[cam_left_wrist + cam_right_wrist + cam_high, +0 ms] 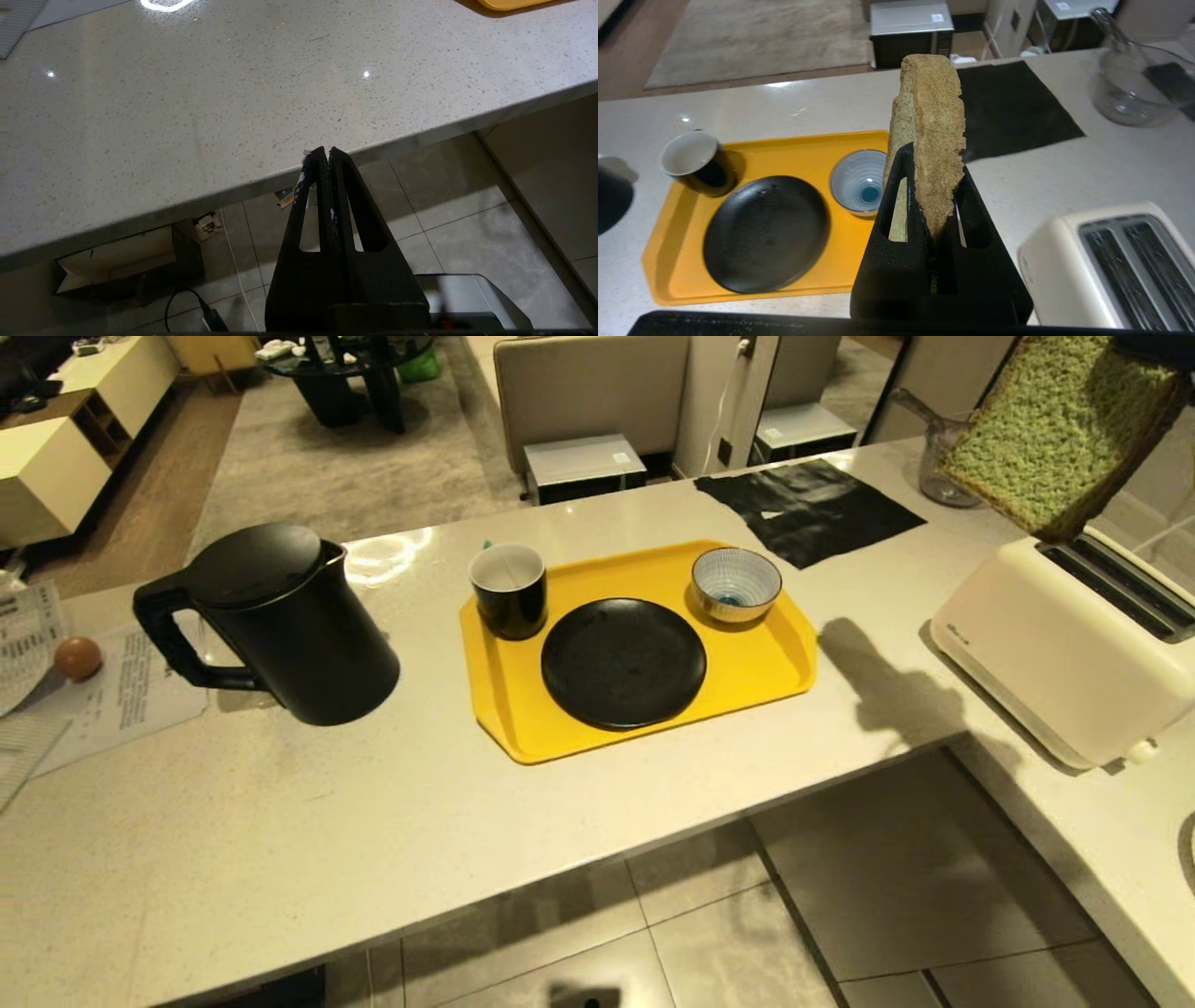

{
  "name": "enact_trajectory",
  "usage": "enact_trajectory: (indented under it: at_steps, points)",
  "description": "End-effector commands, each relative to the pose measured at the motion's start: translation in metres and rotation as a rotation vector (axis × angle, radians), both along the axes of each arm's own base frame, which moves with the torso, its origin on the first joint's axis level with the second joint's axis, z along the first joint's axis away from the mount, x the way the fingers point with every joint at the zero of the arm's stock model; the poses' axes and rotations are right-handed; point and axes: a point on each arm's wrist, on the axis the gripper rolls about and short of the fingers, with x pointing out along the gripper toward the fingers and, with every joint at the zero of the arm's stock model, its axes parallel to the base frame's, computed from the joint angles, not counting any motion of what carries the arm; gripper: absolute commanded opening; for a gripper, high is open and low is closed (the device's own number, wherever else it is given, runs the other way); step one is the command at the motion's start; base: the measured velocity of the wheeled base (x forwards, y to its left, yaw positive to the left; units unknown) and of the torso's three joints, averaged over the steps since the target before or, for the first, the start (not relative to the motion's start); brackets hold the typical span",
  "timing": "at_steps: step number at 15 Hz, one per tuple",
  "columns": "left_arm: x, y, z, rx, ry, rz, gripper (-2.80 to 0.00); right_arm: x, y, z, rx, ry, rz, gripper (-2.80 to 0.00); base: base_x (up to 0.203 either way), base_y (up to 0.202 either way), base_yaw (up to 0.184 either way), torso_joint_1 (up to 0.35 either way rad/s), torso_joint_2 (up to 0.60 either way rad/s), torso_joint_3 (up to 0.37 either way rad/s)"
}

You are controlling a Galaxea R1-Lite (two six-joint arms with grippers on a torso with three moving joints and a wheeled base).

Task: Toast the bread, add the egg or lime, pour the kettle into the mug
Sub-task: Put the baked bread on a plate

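The bread (1060, 429), a thick slice with a green face and brown crust, hangs in the air above the cream toaster (1064, 644) at the right. My right gripper (934, 161) is shut on the bread's (931, 102) upper edge, with the toaster's slots (1134, 270) beside and below it. The black kettle (280, 616) stands on the counter at the left. An egg (77, 658) lies on papers at the far left. The black mug (509, 590) stands on the yellow tray's back left corner. No lime is in view. My left gripper (325, 151) is parked, shut and empty, at the counter's near edge.
The yellow tray (747, 663) holds a black plate (624, 663) and a blue-and-white striped bowl (736, 583). A black mat (808, 509) and a glass jug (938, 467) lie behind. Papers (121, 695) cover the far left. Tiled floor lies below the counter's near edge.
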Motion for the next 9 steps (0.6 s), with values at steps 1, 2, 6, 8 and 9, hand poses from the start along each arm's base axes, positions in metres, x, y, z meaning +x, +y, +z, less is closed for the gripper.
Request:
enact_trajectory:
  at_steps: [1,2,6,8,9]
  points:
    - [0.000,0.000,0.000,0.000,0.000,0.000,-2.80,-0.002,0.000,-0.001,-0.001,0.000,0.005,-2.80,0.000,0.000,0.000,0.000,0.00,0.000]
    - [0.000,0.000,0.000,0.000,0.000,0.000,-2.80,-0.001,0.000,-0.001,-0.002,0.000,0.007,-2.80,0.000,0.000,0.000,0.000,0.00,0.000]
    - [0.000,0.000,0.000,0.000,0.000,0.000,-2.80,-0.003,0.001,-0.003,-0.013,0.006,0.064,-2.80,0.000,0.000,0.000,0.000,0.00,0.000]
    - [0.000,0.000,0.000,0.000,0.000,0.000,-2.80,-0.003,0.007,-0.007,-0.015,0.021,0.092,-2.80,0.000,0.000,0.000,0.000,0.00,0.000]
    - [0.000,0.000,0.000,0.000,0.000,0.000,-2.80,-0.003,0.011,-0.010,-0.017,0.030,0.110,-2.80,0.000,0.000,0.000,0.000,0.00,0.000]
